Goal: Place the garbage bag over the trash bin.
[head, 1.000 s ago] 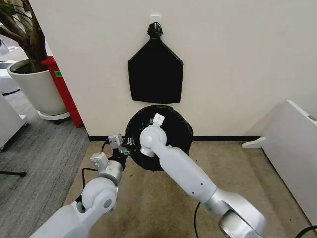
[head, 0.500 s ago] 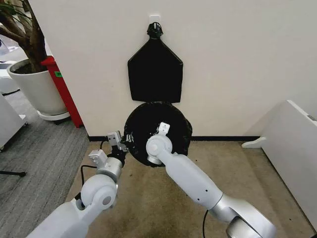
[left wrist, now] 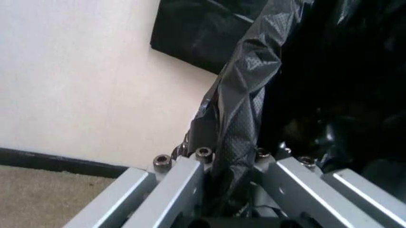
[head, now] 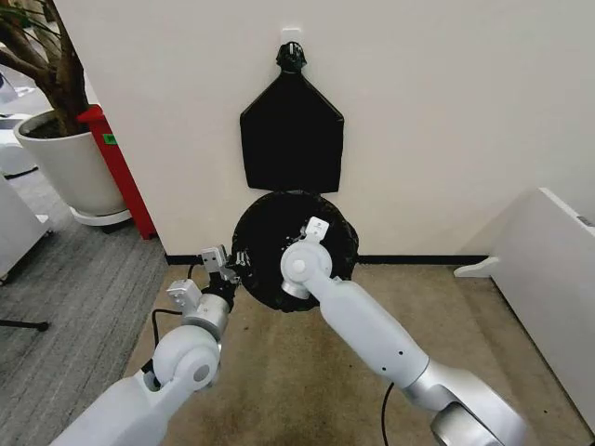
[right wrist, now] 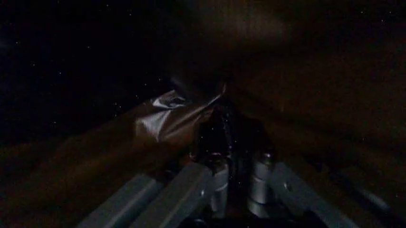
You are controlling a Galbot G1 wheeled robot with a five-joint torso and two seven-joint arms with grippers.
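Since a second ago, the right arm has swung rightward and slightly away from the robot, but its side of the garbage bag (head: 279, 232) has barely moved, so the black opening still reads about as wide and round as before; the left arm has barely shifted. Nearest the robot, both white arms reach forward over tan carpet (head: 279, 372). The left gripper (head: 234, 263) sits at the bag's left edge, clenched on a fold of the crinkly black plastic, which the left wrist view shows pinched between its metal fingers (left wrist: 184, 175). The right gripper (right wrist: 231, 142) is just beyond the right wrist joint, buried in the bag's right half; its wrist view, very dark, shows it closed on a glossy crease of film. Between the two grippers the bag's mouth stretches side to side, nearly round in outline. No cream-white bin can be made out beneath the bag. Farther back, a flat black bundle (head: 292, 130) hangs on the cream wall (head: 446, 111) directly above.
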